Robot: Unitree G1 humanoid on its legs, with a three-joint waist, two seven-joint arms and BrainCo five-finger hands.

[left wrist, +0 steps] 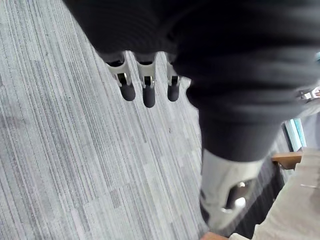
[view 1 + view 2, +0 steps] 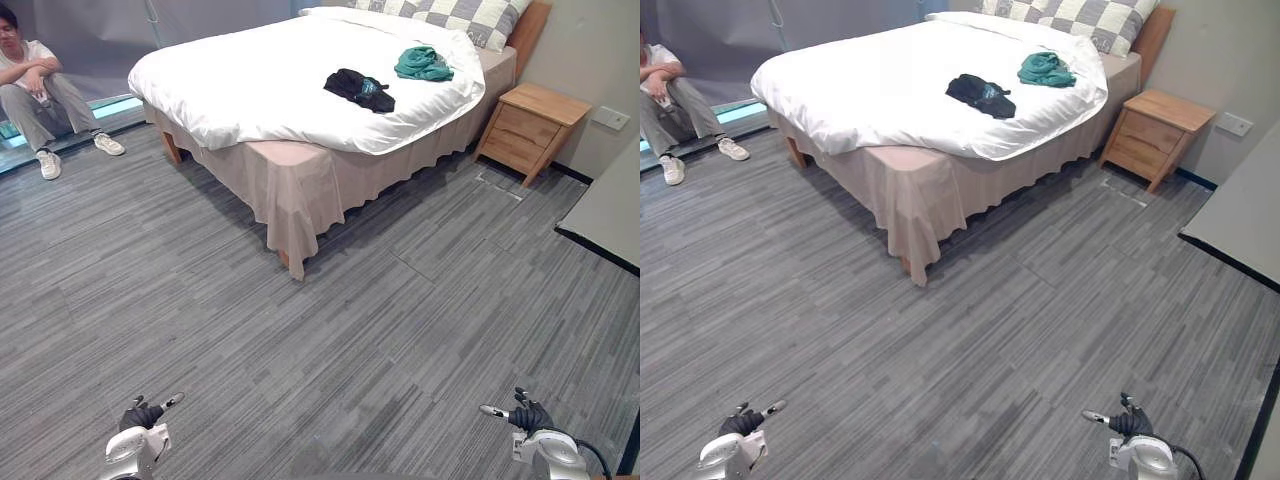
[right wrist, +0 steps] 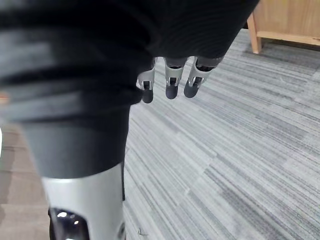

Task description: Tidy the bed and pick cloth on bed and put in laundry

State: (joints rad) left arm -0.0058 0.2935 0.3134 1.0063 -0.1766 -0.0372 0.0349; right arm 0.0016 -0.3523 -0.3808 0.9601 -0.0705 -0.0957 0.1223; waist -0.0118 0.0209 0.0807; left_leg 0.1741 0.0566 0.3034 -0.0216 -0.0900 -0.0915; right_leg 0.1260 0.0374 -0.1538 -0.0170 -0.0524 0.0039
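Observation:
A bed [image 2: 300, 170] with a white duvet [image 2: 270, 80] stands far ahead across the grey floor. On the duvet lies a black cloth [image 2: 358, 88], and a teal cloth [image 2: 423, 63] is bunched just beyond it near the checked pillows [image 2: 470, 15]. My left hand [image 2: 140, 415] and right hand [image 2: 528, 415] hang low at the near edge, well short of the bed. Both are open and hold nothing: their fingers [image 1: 145, 90] [image 3: 170, 82] hang relaxed over bare floor.
A wooden nightstand [image 2: 530, 125] stands right of the bed against the wall. A person [image 2: 35, 90] sits at the far left beside the bed. A grey flat surface with a dark edge [image 2: 610, 215] juts in at the right. Open carpet [image 2: 300, 340] lies between me and the bed.

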